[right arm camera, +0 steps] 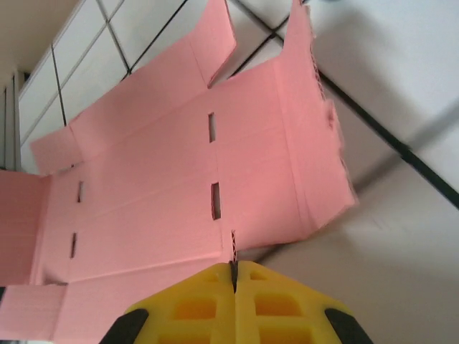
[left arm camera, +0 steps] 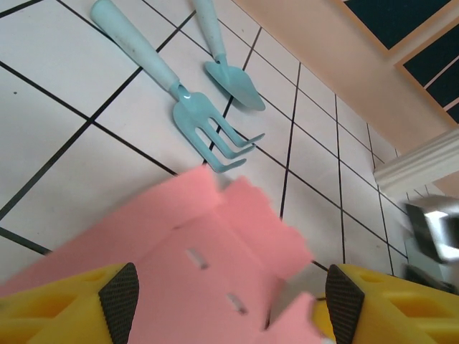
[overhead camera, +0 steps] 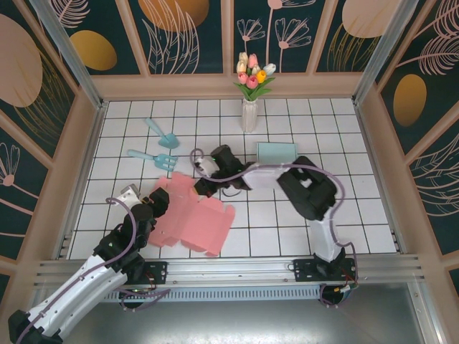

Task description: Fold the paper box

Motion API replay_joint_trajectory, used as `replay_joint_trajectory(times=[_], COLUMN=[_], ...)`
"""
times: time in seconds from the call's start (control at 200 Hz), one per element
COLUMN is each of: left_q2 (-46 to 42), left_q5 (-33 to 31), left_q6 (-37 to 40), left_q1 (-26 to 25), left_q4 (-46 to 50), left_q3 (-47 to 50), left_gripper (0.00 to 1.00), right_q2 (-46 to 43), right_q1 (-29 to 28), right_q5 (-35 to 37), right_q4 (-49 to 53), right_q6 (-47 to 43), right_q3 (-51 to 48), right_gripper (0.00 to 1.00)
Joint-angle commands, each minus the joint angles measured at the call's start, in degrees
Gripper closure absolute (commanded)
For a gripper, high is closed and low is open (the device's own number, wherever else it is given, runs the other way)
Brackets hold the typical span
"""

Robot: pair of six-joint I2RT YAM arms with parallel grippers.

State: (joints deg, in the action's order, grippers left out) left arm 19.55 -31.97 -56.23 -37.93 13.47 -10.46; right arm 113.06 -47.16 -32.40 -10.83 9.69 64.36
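The right gripper point(right arm camera: 233, 271) has its yellow fingers pressed together, and a thin upright edge of the pink paper box point(right arm camera: 165, 165) runs into the seam between them, so it is pinching the sheet at that edge. From its wrist camera the box spreads away from the fingertips as an opened, creased sheet with small slots cut along the folds, one side panel tilted up on the right and flaps at the far end. From above, the right gripper point(overhead camera: 203, 188) meets the far edge of the paper box point(overhead camera: 193, 218), which lies mostly flat on the white tiled table point(overhead camera: 287, 222), left of centre and towards the near edge, with its arm bending back to the right. The left gripper point(overhead camera: 149, 206) sits at the left edge of the sheet. In its wrist view the left gripper point(left arm camera: 231, 308) has its fingers point(left arm camera: 118, 301) spread wide, with the blurred pink paper box point(left arm camera: 208, 265) lying between them; whether the pads touch it cannot be told. Beyond the box, to the far left, a teal garden fork point(overhead camera: 153, 158) and a teal trowel point(overhead camera: 161, 132) lie on the tiles just beside each other. A small teal tray point(overhead camera: 277, 152) lies far right of the right gripper, and a white vase point(overhead camera: 249, 115) of tulips stands at the far wall.
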Motion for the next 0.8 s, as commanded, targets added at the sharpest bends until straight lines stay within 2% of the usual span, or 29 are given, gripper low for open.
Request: replay_joint_trajectory(times=[0.0, 0.135, 0.29, 0.375, 0.435, 0.56, 0.796], left_q2=[1.62, 6.53, 13.97, 18.06, 21.02, 27.27, 37.42], left_q5=[0.85, 3.29, 7.02, 10.33, 12.06, 14.54, 16.94], left_q6=[0.44, 0.66, 1.2, 1.84, 2.07, 2.47, 3.09], left_q1=[-0.08, -0.07, -0.03, -0.07, -0.07, -0.12, -0.09], left_q4=[-2.55, -7.2, -14.04, -18.69, -20.81, -24.01, -26.62], left_q3=[0.75, 0.88, 1.07, 1.19, 0.84, -0.48, -3.36], left_gripper=[0.28, 0.28, 0.28, 0.27, 0.27, 0.26, 0.27], right_q2=[-10.11, -19.29, -25.59, -28.28, -30.09, -33.77, -39.21], right_q1=[2.91, 6.42, 7.21, 7.26, 7.08, 6.56, 3.8], right_q5=[7.6, 20.1, 32.7, 34.66, 34.89, 35.87, 42.11], right_q4=[-11.56, -15.49, -16.79, -17.45, -16.37, -12.87, -7.29], right_q6=[8.3, 14.39, 17.42, 17.95, 17.66, 16.37, 14.44], right_q3=[-10.36, -23.5, -33.19, -35.98, -36.39, -35.98, -35.35], right_gripper=[1.0, 1.0, 1.0, 0.75, 0.66, 0.57, 0.53])
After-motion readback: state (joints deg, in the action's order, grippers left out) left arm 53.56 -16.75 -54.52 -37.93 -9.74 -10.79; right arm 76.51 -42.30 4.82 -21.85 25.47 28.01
